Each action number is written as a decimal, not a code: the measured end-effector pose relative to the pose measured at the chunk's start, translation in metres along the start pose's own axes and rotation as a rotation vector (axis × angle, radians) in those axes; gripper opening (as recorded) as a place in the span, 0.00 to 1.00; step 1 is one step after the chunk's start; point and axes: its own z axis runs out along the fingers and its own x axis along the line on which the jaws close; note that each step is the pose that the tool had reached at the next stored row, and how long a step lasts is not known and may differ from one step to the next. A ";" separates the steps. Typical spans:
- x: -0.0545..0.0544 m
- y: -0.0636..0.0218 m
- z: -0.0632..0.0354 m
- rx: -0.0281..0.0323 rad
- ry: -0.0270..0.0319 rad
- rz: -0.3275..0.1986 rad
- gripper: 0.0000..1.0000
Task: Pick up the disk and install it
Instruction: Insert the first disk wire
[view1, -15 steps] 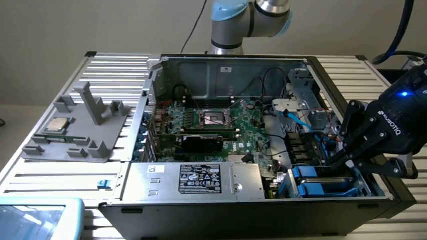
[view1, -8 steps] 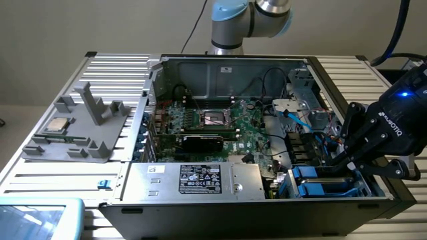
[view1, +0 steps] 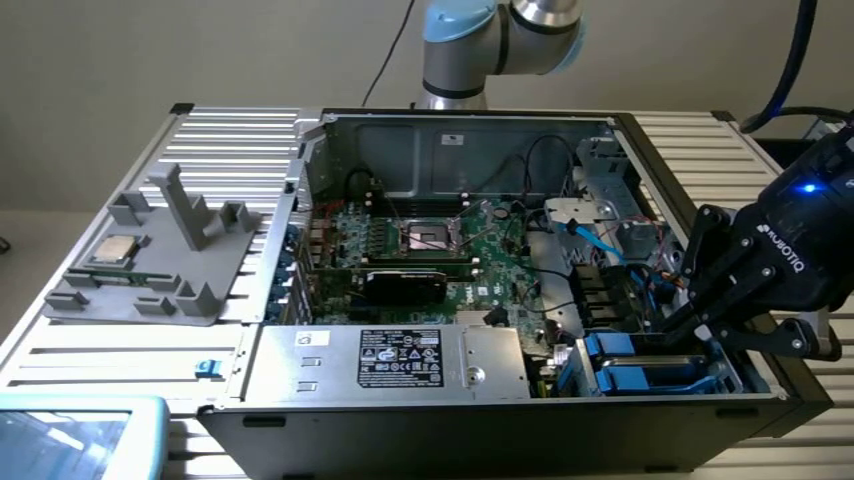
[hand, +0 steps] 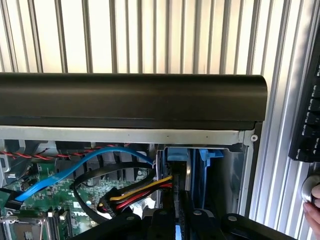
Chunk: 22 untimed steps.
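The disk (hand: 178, 159) stands on edge in the drive bay at the corner of the open computer case, seen edge-on with its blue carrier frame and a grey metal side. My gripper (hand: 176, 222) is shut on it, one dark finger on each side of the slab. In the exterior view my gripper (view1: 681, 330) reaches down into that bay at the exterior view's right. Blue carrier frames (view1: 630, 346) show just beside its fingers, and the held disk is mostly hidden behind the gripper body.
The black case wall (hand: 130, 100) runs close past the bay. Blue, yellow and red cables (hand: 130, 192) crowd next to the disk. The power-supply box (view1: 387, 360) and motherboard (view1: 427, 245) fill the case. A grey fixture with a processor chip (view1: 114, 250) sits on the slatted table. A hand (hand: 312, 210) shows nearby.
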 end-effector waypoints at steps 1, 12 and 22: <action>0.000 0.0000 0.0000 0.0000 0.0000 0.000 0.16; 0.005 0.0000 0.0002 -0.0001 -0.0088 0.003 0.16; 0.006 0.0000 0.0001 -0.0004 -0.0061 0.030 0.16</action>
